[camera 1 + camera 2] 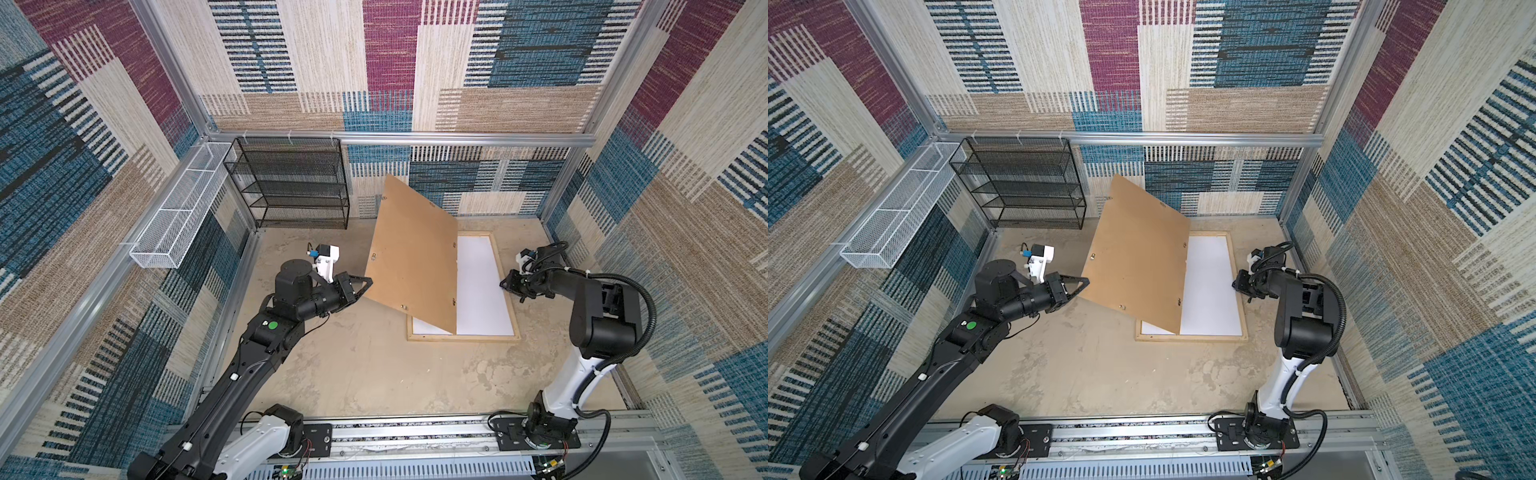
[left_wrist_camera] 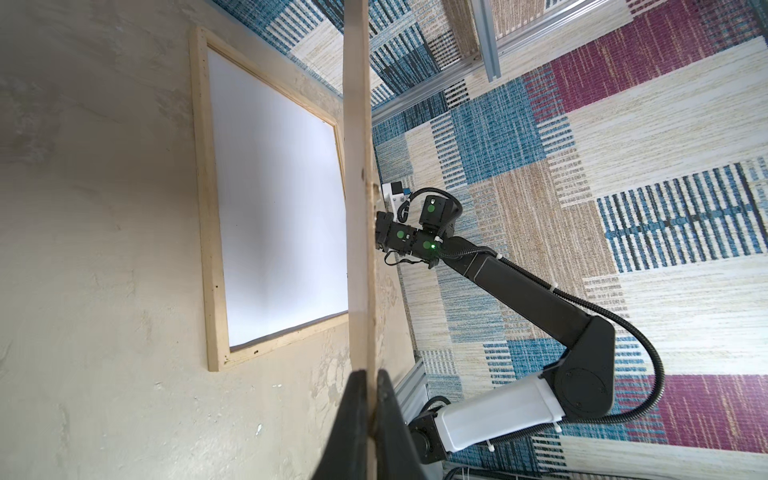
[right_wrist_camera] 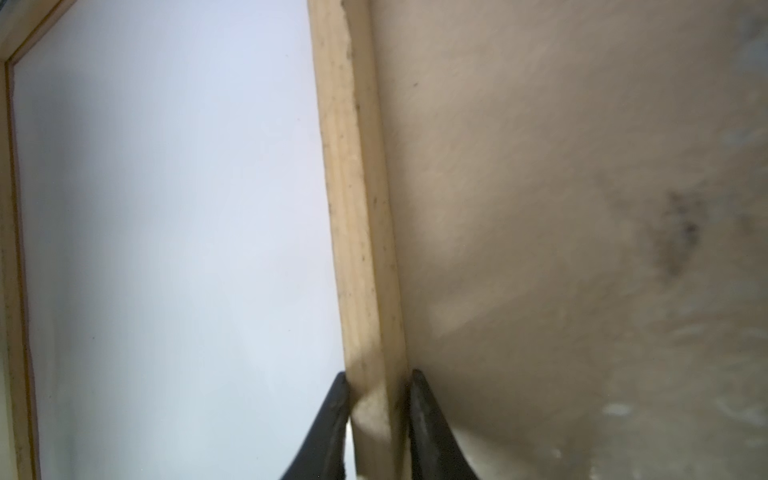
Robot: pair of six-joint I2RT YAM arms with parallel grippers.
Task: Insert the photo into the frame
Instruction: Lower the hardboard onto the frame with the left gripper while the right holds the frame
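Pinches brown backing board [image 1: 411, 257] by its edge w/ L gripper [image 1: 369, 283], fingers pressed tight, board tilted up, opp. edge low over frame [image 1: 463, 337]. Nips frame's R rail betw. R gripper [image 3: 376, 386] fingers. Finds frame flat on table [image 1: 353, 365], R of centre, white sheet [image 1: 482, 291] inside; can't tell if photo.

At centre in both top views, the rectangular backing board [image 1: 409, 257] is plain brown, the thin rectangular wooden frame [image 1: 463, 337] pale blond, and the flat sheet [image 1: 482, 291] inside it plain white. The floor [image 1: 365, 374] is mottled beige, and the woven wall panels [image 1: 390, 54] are a patchwork of striped blue, magenta, cream and tan.
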